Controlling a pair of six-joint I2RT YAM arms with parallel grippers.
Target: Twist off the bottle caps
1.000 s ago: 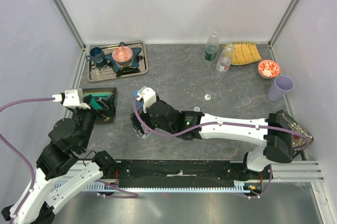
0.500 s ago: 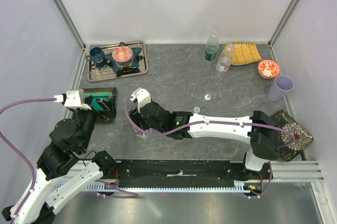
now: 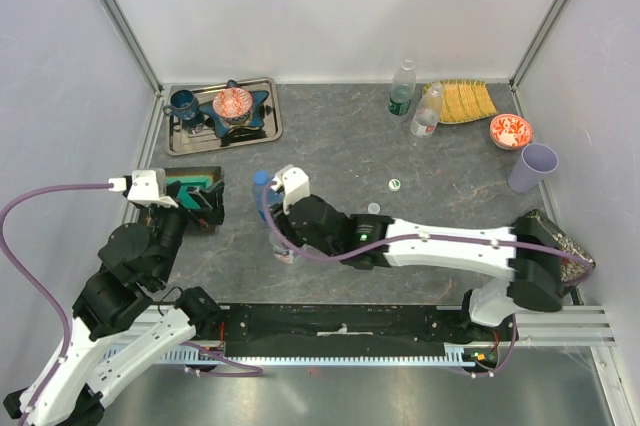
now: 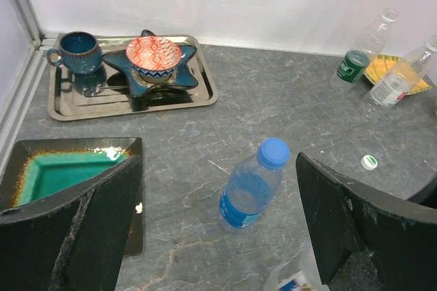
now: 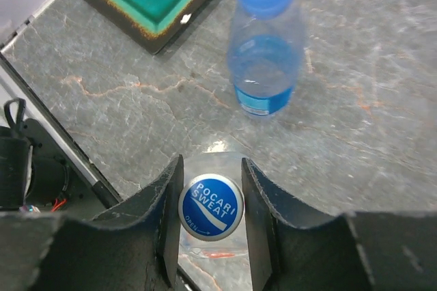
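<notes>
From above, the right gripper (image 3: 285,246) covers almost all of the labelled bottle (image 3: 284,255); only a pale sliver shows at the near left of the table (image 3: 330,146), and from here I cannot tell how the jaws stand; the blue bottle (image 3: 262,191) stands upright just behind, apart from it; the left gripper (image 3: 205,208) hangs over a green dish (image 3: 178,186), hiding much of it; the greenish bottle (image 3: 402,88) and the plain clear bottle (image 3: 427,111) stand side by side at the far right, well apart from both grippers; two loose caps (image 3: 396,183) lie between them and the right arm, too small to tell whose they are.

In the left wrist view the jaws are spread wide with nothing in them; the blue bottle stands beyond the fingertips, nearer the right finger; a scrap of clear plastic and blue-white label is cut off at the bottom edge.

In the right wrist view the printed cap (image 5: 211,208) sits squarely between the two fingers (image 5: 167,216), no gap showing on either side, so the jaws are clenched on it; the bottle's body below is mostly hidden; the blue bottle stands beyond the fingertips, untouched.
</notes>
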